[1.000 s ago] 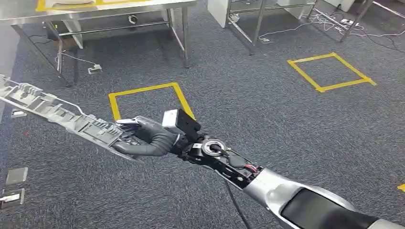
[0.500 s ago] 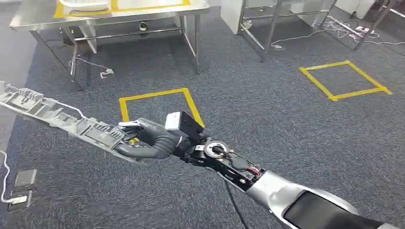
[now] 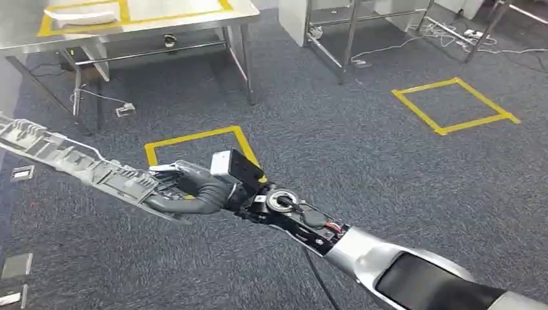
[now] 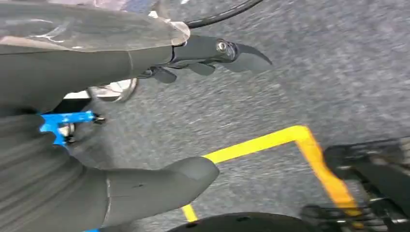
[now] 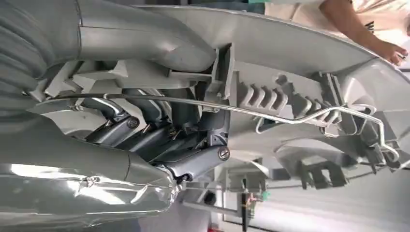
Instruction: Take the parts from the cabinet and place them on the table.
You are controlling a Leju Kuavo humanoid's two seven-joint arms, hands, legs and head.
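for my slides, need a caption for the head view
Right hand carries a long grey plastic part over carpet toward the steel table.

matt grey plastic part (image 3: 77,161); brushed steel table (image 3: 181,22); rough carpet (image 3: 388,168).

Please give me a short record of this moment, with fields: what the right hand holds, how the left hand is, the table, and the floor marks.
right hand: grips one end of a long grey plastic part, which sticks out to the robot's left above the carpet
left hand: holds nothing, fingers apart, above the carpet
table: metal, ahead of the robot, with yellow tape on top and a pale part lying inside the tape
floor marks: two yellow tape squares on the carpet
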